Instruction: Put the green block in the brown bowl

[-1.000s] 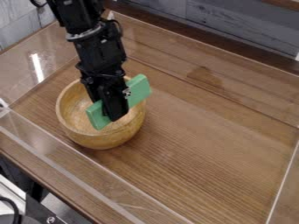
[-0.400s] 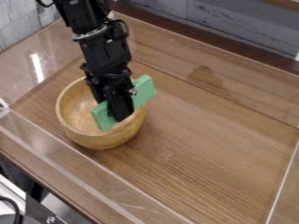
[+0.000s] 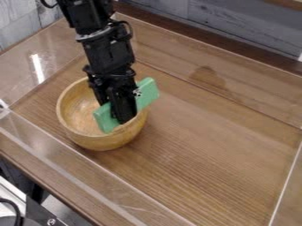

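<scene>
One gripper (image 3: pixel 119 112) clamped on green block (image 3: pixel 130 104), tilted over brown bowl (image 3: pixel 73 124) near table's (image 3: pixel 224 150) left edge, lower end inside. Placing step; next, probably release and lift clear.

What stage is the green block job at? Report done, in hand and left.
Done: the green block is picked up and carried to the brown bowl. In hand: the end effector is shut on the block, which tilts with its lower end inside the bowl and its upper end above the rim. Left: open, release it, then withdraw.
</scene>
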Controlling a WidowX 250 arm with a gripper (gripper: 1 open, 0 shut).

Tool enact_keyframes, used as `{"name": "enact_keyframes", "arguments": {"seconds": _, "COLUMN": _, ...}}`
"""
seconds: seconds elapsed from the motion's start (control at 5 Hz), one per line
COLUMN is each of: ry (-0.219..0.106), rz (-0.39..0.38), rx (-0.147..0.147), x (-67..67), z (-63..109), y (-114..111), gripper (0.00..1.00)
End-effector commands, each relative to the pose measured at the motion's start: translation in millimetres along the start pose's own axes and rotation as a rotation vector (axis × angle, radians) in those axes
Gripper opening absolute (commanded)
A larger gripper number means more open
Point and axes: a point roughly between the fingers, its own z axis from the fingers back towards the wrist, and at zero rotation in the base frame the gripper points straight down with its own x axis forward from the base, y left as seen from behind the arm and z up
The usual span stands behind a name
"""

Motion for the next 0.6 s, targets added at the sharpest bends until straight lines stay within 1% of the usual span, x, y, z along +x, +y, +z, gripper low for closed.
{"name": "enact_keyframes", "arguments": {"seconds": 0.0, "ry": -0.024, "rz": -0.014, "rx": 0.011, "x": 7.6, "z": 9.2, "y": -1.8, "gripper": 0.00}}
{"name": "enact_keyframes", "arguments": {"seconds": 0.4, "ry": -0.004, "rz": -0.005, "rx": -0.005, "x": 8.3, "z": 7.8, "y": -3.4, "gripper": 0.00}}
